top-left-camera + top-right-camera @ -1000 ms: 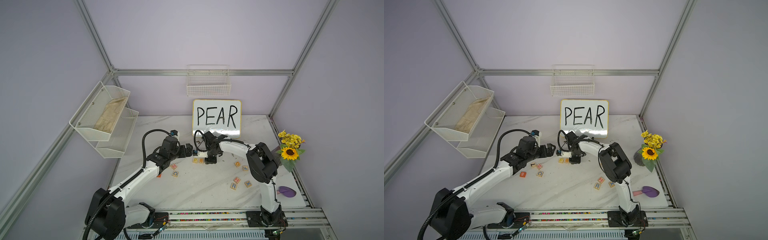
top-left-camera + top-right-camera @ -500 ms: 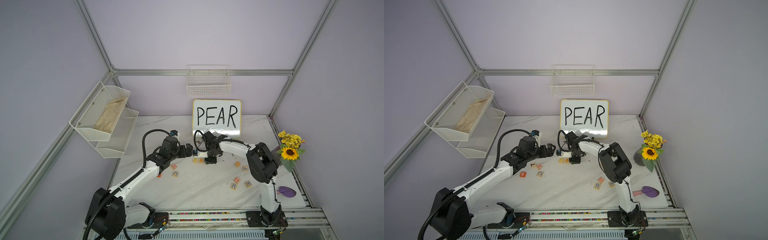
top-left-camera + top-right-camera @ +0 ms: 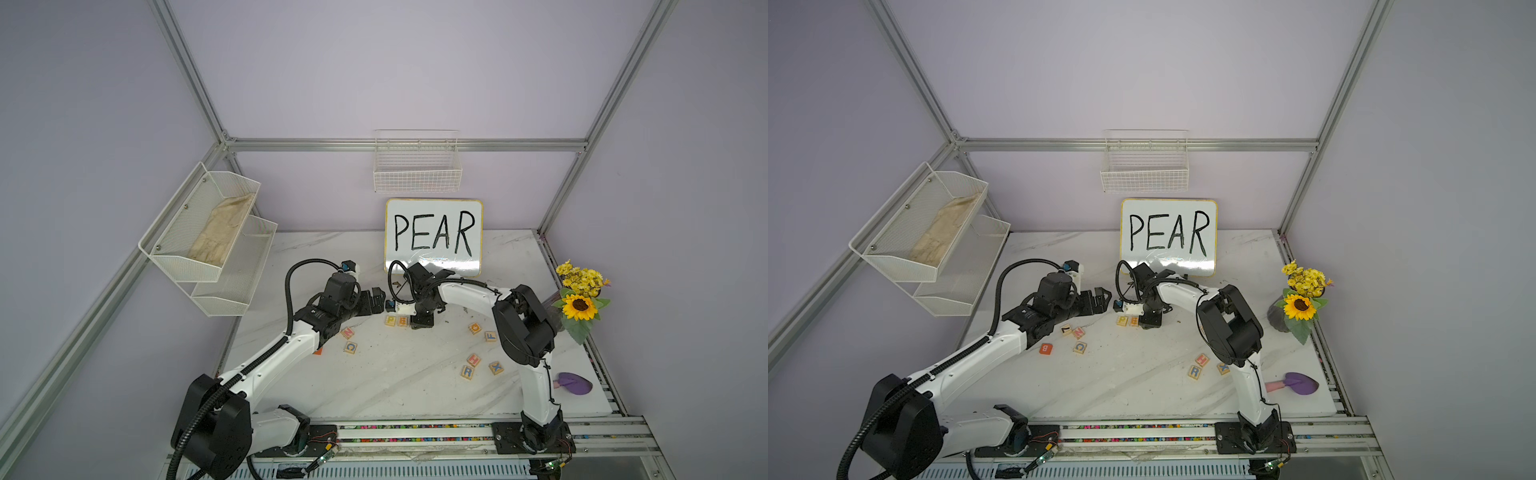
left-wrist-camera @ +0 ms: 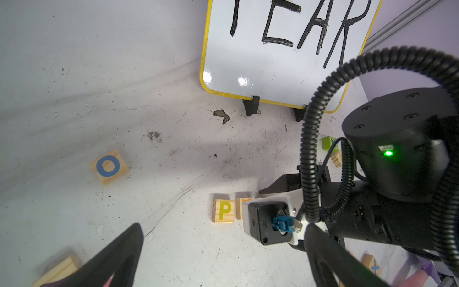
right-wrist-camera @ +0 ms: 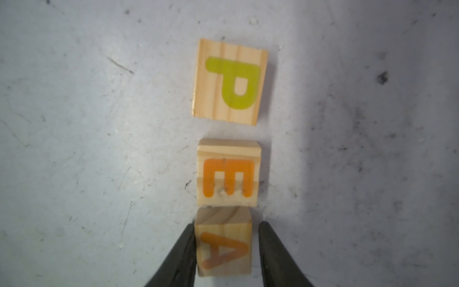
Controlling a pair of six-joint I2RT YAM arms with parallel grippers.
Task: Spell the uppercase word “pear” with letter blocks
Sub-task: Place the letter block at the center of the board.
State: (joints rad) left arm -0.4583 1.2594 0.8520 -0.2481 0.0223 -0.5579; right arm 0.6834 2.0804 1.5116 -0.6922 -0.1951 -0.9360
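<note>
In the right wrist view three letter blocks lie in a row on the white table: yellow P (image 5: pixel 229 82), orange-red E (image 5: pixel 228 176) and orange A (image 5: pixel 223 248), which touches the E. My right gripper (image 5: pixel 227 224) straddles the A, slightly open, with a narrow gap at one finger (image 5: pixel 270 246). In both top views the P (image 3: pixel 390 320) and E (image 3: pixel 402 321) show beside the right gripper (image 3: pixel 422 323), which hides the A. The blue R block (image 3: pixel 467 372) lies apart, front right. My left gripper (image 3: pixel 376 301) hovers wide open left of the row, holding nothing.
The whiteboard (image 3: pixel 434 237) reading PEAR stands behind the row. Loose blocks N (image 3: pixel 347 332), C (image 3: pixel 350 347), H (image 3: pixel 473 359), X (image 3: pixel 496 367), F (image 3: pixel 491 336) and an orange B cube (image 3: pixel 1045 348) lie around. Flowers (image 3: pixel 579 305) and a purple scoop (image 3: pixel 573 383) sit at the right.
The right gripper's jaws have parted slightly from the A block, which now rests on the table. Neither arm has visibly shifted.
</note>
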